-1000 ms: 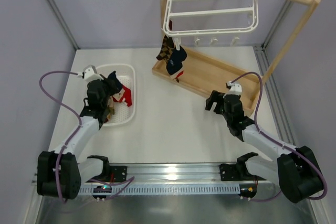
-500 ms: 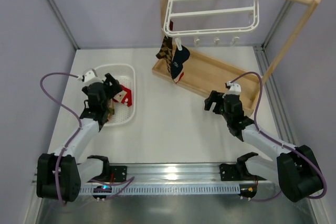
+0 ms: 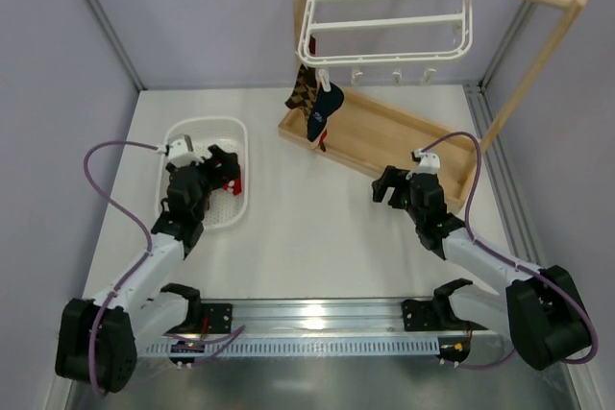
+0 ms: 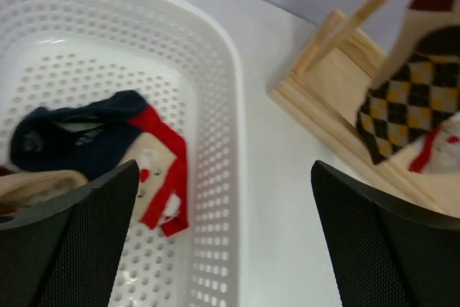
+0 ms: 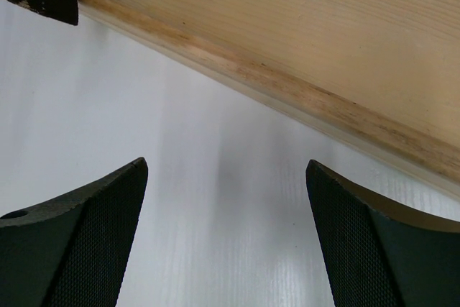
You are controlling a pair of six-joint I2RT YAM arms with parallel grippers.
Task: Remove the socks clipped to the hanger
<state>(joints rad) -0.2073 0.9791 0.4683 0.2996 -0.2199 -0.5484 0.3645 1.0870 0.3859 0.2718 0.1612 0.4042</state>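
White tabletop [image 3: 317, 228] carries the whole setup. Locate two socks [image 3: 317, 108] hanging clipped to the hanger [image 3: 384, 45], ahead and right of the left gripper [image 3: 217, 166]. Its fingers stand spread and hold nothing. Beneath and between them, loose socks [image 4: 93, 141] lie in the basket [image 4: 215, 70]. The right gripper [image 3: 388, 185] fingers are likewise spread and empty, with the wooden base [image 5: 287, 34] just ahead.
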